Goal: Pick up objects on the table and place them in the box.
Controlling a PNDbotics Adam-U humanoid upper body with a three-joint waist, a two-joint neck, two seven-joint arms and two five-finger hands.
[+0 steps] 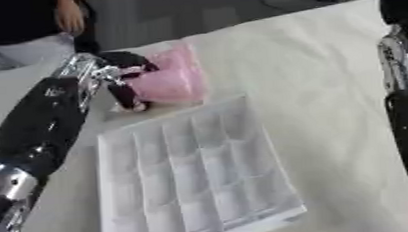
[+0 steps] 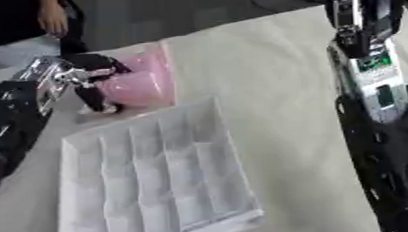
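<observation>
The left hand [image 1: 125,78] curls on a pink bag [image 1: 172,75] — just beyond the empty box [image 1: 193,173] — the nearer arm.

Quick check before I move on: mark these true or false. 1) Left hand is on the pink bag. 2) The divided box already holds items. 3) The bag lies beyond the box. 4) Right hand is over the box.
1) True: the left hand curls round the pink soft plastic bag.
2) False: the white divided plastic box shows nothing in its compartments.
3) True.
4) False: the right arm shows, beside the box.
</observation>
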